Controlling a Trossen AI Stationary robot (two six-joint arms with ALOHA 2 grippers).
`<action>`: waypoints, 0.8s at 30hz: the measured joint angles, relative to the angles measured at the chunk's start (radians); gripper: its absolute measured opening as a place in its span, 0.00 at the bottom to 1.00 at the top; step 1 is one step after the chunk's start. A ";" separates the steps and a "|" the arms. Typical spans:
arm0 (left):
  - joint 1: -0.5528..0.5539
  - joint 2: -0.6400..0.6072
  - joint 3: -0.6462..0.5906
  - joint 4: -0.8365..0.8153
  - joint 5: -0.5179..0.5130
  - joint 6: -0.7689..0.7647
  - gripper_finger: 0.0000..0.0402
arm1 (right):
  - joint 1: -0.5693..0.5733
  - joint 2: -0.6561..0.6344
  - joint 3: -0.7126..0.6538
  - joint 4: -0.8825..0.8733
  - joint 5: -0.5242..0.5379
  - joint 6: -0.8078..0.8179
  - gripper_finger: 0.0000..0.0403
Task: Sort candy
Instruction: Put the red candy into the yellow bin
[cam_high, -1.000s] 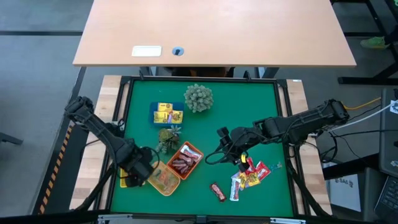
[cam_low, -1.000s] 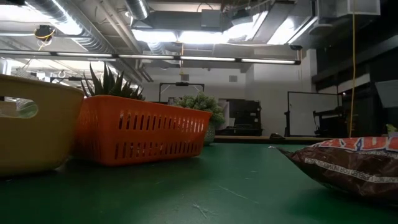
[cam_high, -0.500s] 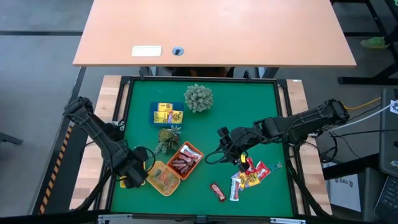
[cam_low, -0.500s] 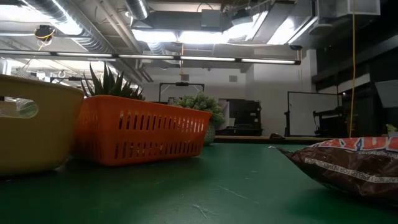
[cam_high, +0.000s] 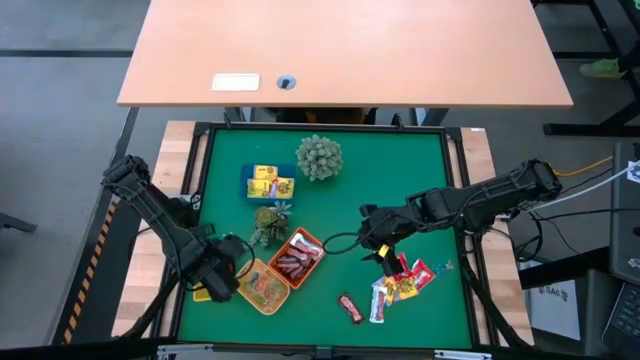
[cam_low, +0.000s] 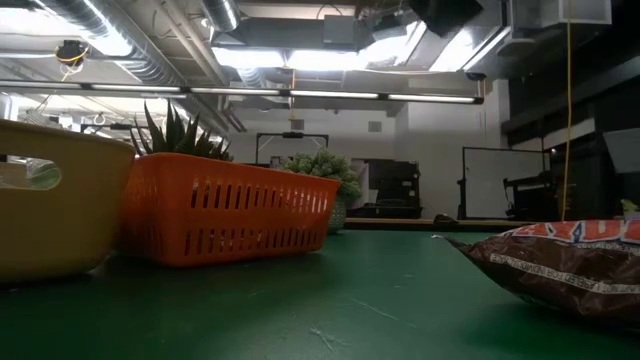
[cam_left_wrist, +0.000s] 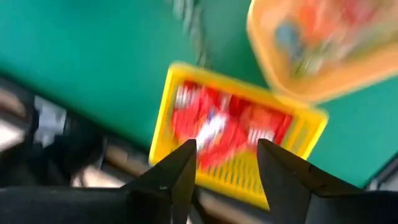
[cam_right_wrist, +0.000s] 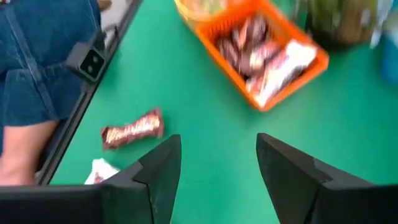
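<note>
Left tool (cam_left_wrist: 222, 163) spread, empty, above yellow slotted plastic tray (cam_left_wrist: 314, 124) of red candy packets (cam_left_wrist: 217, 124). Right tool (cam_right_wrist: 217, 158) spread, empty, over green table (cam_high: 330, 200); loose candy pile (cam_high: 400, 285) and brown bar (cam_right_wrist: 132, 129) nearby. Risk: right tool closing on two overlapping packets, mis-sorting

Loose candy (cam_high: 398, 284) lies scattered at the lower right of the green tabletop in the high view: red packets, a pale wrapper and a yellow-marked piece bunched together, some overlapping. A single dark brown bar (cam_high: 349, 308) lies flat just to their left, angled, apart from the bunch. More brown bars (cam_high: 294, 260) are piled in the orange tray at lower centre. Small orange and greenish pieces (cam_high: 263, 287) fill the yellow-orange tray touching it on the lower left. Red packets (cam_left_wrist: 219, 126) lie in a yellow basket. Yellow packets (cam_high: 270, 183) sit in the blue tray at upper left.
</note>
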 joint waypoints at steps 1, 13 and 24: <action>0.001 0.000 0.000 0.026 -0.042 0.007 0.39 | 0.000 0.000 0.000 -0.025 0.000 0.027 0.52; 0.091 0.000 0.000 0.624 -0.410 0.490 0.39 | 0.061 0.000 -0.083 -0.237 -0.086 0.310 0.52; 0.185 0.000 0.000 0.778 -0.411 0.709 0.39 | 0.250 0.001 -0.220 -0.256 0.059 0.414 0.52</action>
